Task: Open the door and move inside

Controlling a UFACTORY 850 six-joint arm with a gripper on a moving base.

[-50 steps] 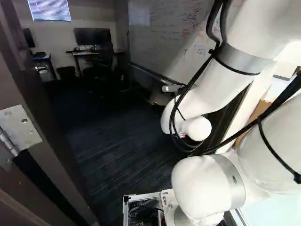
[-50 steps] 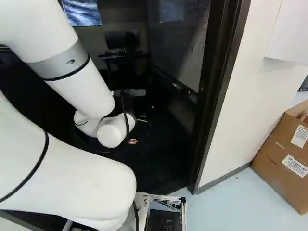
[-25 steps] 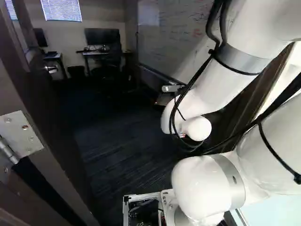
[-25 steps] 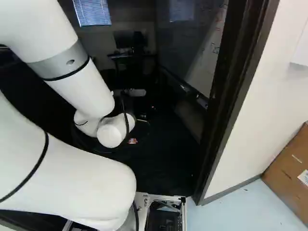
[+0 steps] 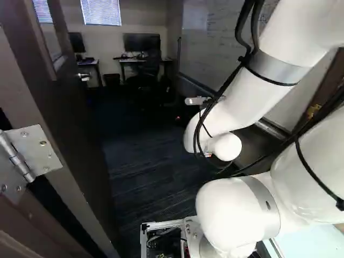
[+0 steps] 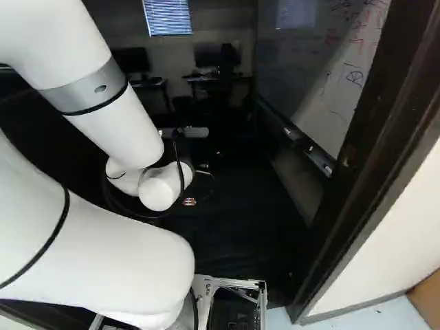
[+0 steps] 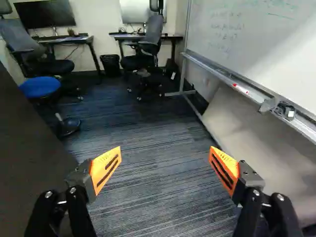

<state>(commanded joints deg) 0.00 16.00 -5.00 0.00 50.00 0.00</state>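
No text can be read. The whiteboard bears handwriting in red and dark strokes, too small or faint to make out. Left of the whiteboard in the right base view, a red-and-white patch shows nothing legible.

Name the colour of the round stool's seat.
The stool's seat is blue; the wrist view shows it best.
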